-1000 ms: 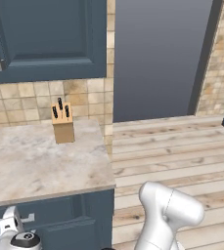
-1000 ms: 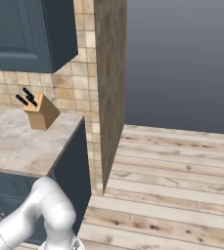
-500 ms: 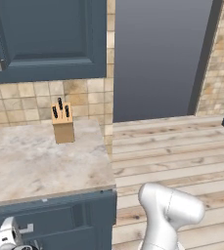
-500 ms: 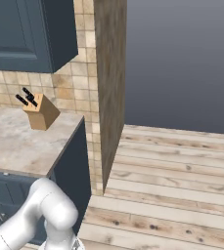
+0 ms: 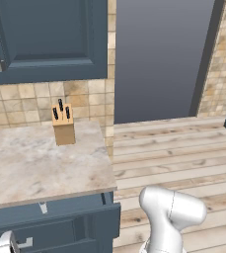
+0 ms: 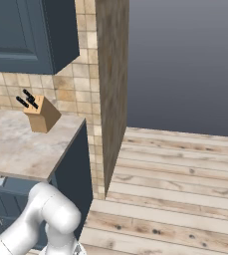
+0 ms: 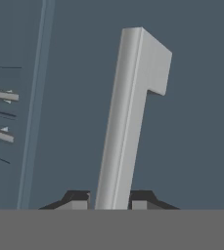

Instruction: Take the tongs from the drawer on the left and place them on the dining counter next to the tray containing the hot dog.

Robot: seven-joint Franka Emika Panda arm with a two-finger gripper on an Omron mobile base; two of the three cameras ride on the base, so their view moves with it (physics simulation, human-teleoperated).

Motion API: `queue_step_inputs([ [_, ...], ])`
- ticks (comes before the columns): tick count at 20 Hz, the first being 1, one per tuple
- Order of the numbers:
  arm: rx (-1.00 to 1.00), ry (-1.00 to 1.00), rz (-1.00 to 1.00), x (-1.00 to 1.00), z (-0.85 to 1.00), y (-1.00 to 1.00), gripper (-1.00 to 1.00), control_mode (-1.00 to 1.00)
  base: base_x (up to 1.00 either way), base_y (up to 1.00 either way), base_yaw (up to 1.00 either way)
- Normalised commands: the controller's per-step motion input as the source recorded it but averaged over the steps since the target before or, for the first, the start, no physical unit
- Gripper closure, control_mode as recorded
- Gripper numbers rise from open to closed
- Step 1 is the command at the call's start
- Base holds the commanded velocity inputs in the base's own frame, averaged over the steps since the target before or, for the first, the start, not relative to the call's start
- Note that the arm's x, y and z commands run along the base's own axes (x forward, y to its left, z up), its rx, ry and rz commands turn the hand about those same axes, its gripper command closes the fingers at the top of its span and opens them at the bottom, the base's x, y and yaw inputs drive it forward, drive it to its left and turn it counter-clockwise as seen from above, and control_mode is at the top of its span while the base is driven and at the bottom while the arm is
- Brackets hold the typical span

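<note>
1. Gripper (image 7: 110,202): two small dark fingertips (image 7: 79,200) at the bottom of the hand view, clamped on the silver bar handle (image 7: 128,117), one tip on each side of the bar.
2. Silver bar handle: brushed metal, with a bent end post at the far end; it runs slightly tilted up the middle of the hand view, standing off the dark slate-blue drawer front (image 7: 196,122) behind it.
3. Dark slate-blue drawer front: wide and flat. In the left base view the drawer (image 5: 55,230) stands out a little from under the edge of the marble surface, at the lower left. Part of its inside can be seen, with the end of a pale metal utensil in it.
4. Beige veined marble surface (image 5: 30,168): short worktop above the drawer, ending at a tiled wall corner; also seen at the left of the right base view (image 6: 21,149).
5. Wooden knife block (image 5: 63,126): light wood, with dark knife handles sticking out of the top; it stands upright near the back of the surface, just in front of the beige tiled wall (image 5: 20,101).
6. Dark blue upper cabinet door (image 5: 50,37): panelled, mounted above the tiled wall.
7. Pale wooden plank floor (image 5: 173,153): to the right of the worktop, reaching back to a grey wall panel (image 5: 159,54).
8. White arm (image 5: 171,217): rounded joint at the lower right of the left base view.
</note>
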Motion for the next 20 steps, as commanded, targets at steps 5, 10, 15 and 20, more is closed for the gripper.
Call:
queue_step_inputs([
  [5, 0.0, 0.0, 0.0, -0.39, 0.0, 0.0, 1.0, -1.0, 0.0, 0.0, 0.0],
  [10, 0.0, 0.0, 0.0, -0.29, 0.0, 0.0, 1.0, -1.0, 0.0, 0.0, 0.0],
  [15, 0.0, 0.0, 0.0, 0.0, 0.0, 0.0, 1.0, -1.0, 0.0, 0.0, 0.0],
  [20, 0.0, 0.0, 0.0, -0.01, 0.0, 0.0, -1.0, -1.0, 0.0, 0.0, 0.0],
])
